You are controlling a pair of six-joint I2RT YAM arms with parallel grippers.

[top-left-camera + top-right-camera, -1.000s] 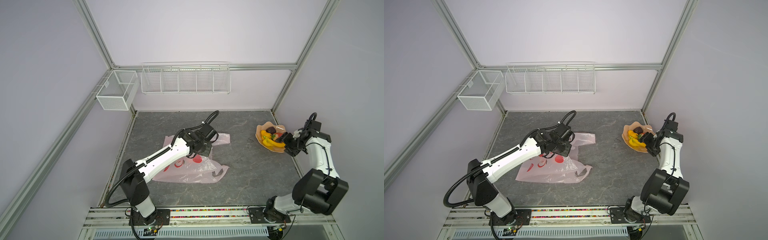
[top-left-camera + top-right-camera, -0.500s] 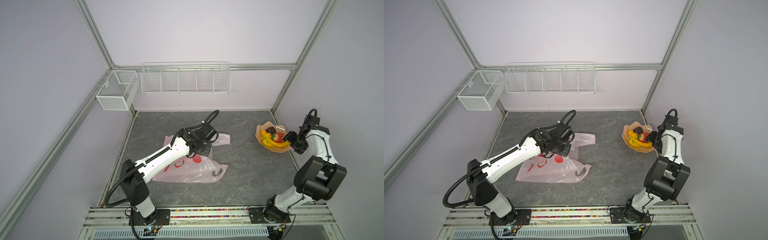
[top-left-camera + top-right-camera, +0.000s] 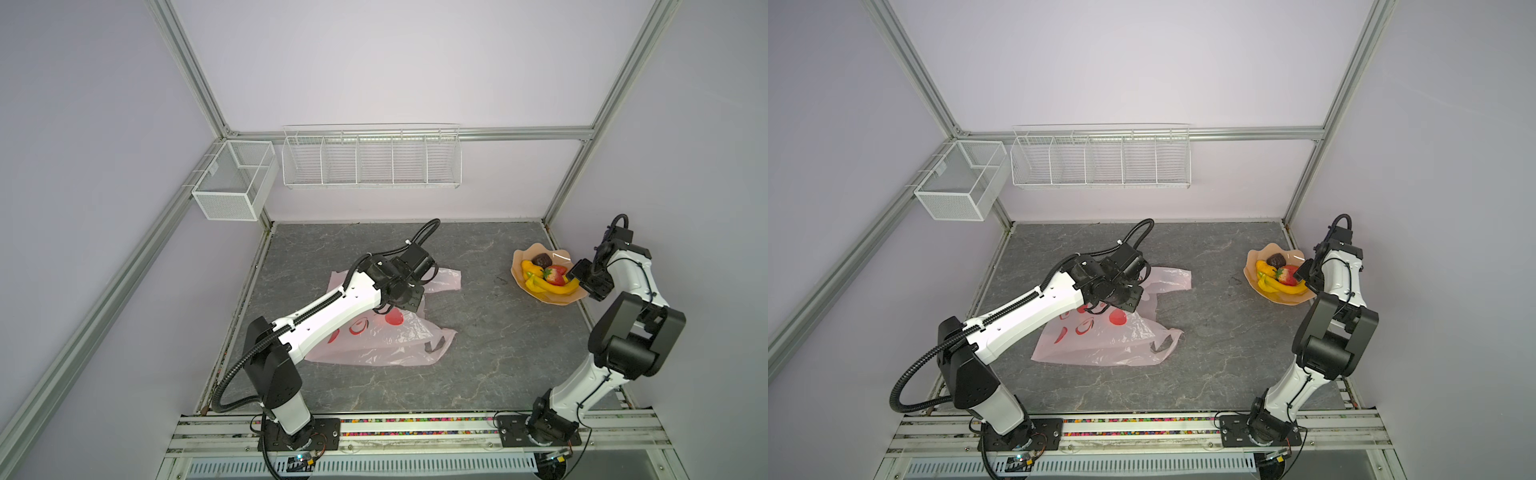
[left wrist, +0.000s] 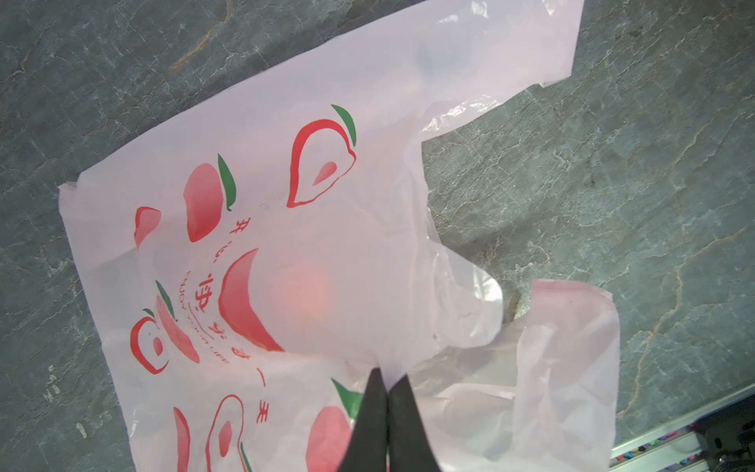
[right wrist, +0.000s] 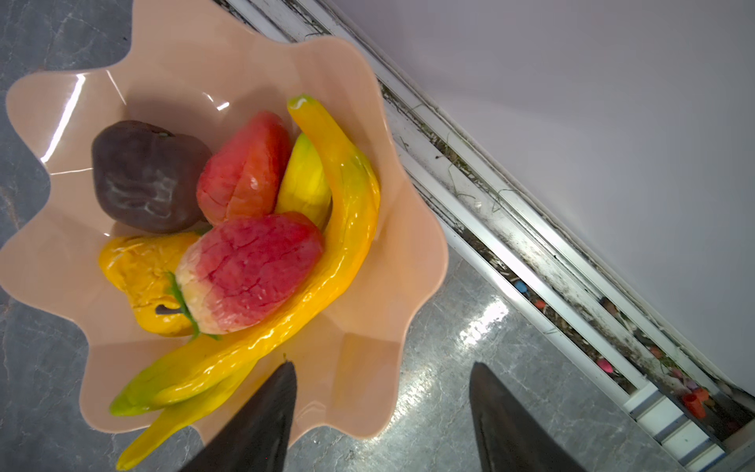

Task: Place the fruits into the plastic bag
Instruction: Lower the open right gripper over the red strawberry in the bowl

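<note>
The grey table holds everything. The bag lies crumpled left of its middle, under the left arm's wrist, in both top views. Its printed side faces up and its handles point toward the right. The plate sits well apart from the bag, near the table's far right corner, and all the fruits are piled in it.

In the right wrist view the banana curves around the pile along the plate's wall. The strawberry lies on top, touching it. The dark fruit sits beside a second red piece.

The right gripper hangs over the plate's edge with its jaws wide apart and nothing between them. One finger is above the rim, and the other is above bare table.

The left gripper is closed tight, its tips pinching a raised fold of the bag's film.
</note>
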